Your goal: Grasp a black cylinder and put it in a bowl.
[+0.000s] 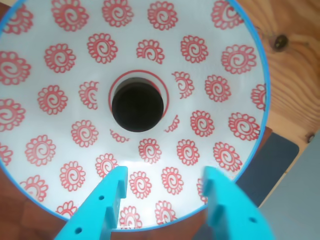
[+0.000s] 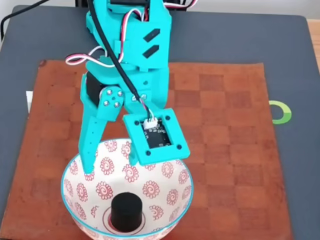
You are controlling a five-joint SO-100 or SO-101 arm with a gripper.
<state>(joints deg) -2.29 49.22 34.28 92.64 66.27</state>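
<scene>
Black against the red spirals, the cylinder (image 2: 126, 211) stands upright at the bottom of the bowl (image 2: 70, 197), and the teal gripper (image 1: 165, 182) hovers above it with fingers spread and empty, so the drop looks done and only lifting clear remains.

Brown checkered square mat (image 2: 225, 150), worn leather-like surface, lying flat on a dark grey desk pad (image 2: 285, 45). Green ring mark (image 2: 283, 112) on the grey pad, just beside the mat's right edge. Knotted light wooden tabletop (image 1: 292, 55) in the wrist view.
</scene>
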